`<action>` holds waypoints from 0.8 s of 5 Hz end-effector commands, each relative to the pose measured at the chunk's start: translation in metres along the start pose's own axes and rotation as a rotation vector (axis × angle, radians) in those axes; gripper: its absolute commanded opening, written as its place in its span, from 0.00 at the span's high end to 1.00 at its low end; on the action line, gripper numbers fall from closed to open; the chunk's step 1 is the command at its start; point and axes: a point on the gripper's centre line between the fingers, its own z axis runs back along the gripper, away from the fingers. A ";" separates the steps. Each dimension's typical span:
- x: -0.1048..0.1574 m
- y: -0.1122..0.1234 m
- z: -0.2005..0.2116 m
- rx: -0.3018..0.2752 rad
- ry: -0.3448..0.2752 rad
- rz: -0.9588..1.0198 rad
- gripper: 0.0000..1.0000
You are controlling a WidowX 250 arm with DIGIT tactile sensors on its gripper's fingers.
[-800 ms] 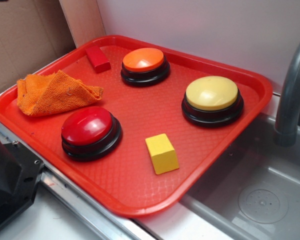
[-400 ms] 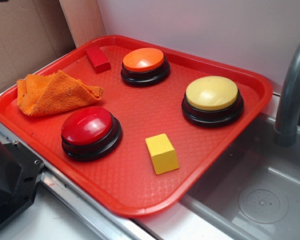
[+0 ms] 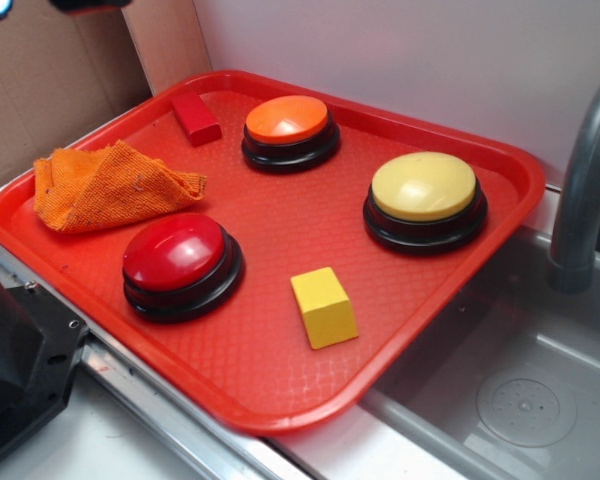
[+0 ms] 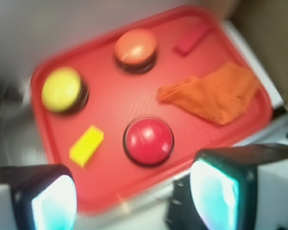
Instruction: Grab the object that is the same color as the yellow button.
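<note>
On the red tray, the yellow block lies near the front edge, apart from everything else, with the red-domed button to one side of it and the yellow button farther back. The orange-domed button stands toward the rear of the tray, the small red block just beside it, and a crumpled orange cloth lies at the tray's left end. Only the exterior view shows the grey faucet rising at the right and the sink basin beside the tray; of the arm it catches no more than a dark sliver at the top left corner.

From the wrist view, which is blurred, the whole tray is seen from above and with left and right swapped: the yellow block lies lower left, the yellow button above it, the red-domed button in the middle, the cloth to the right. The gripper shows only here, its two fingers at the bottom corners, spread wide apart with nothing between them, well above the tray and touching nothing
</note>
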 end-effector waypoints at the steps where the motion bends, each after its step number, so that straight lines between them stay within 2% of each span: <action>1: -0.004 -0.018 -0.053 0.025 -0.041 0.446 0.00; 2: -0.004 -0.019 -0.092 0.017 -0.012 0.500 0.00; 4: -0.011 -0.062 -0.147 -0.041 0.115 0.446 0.00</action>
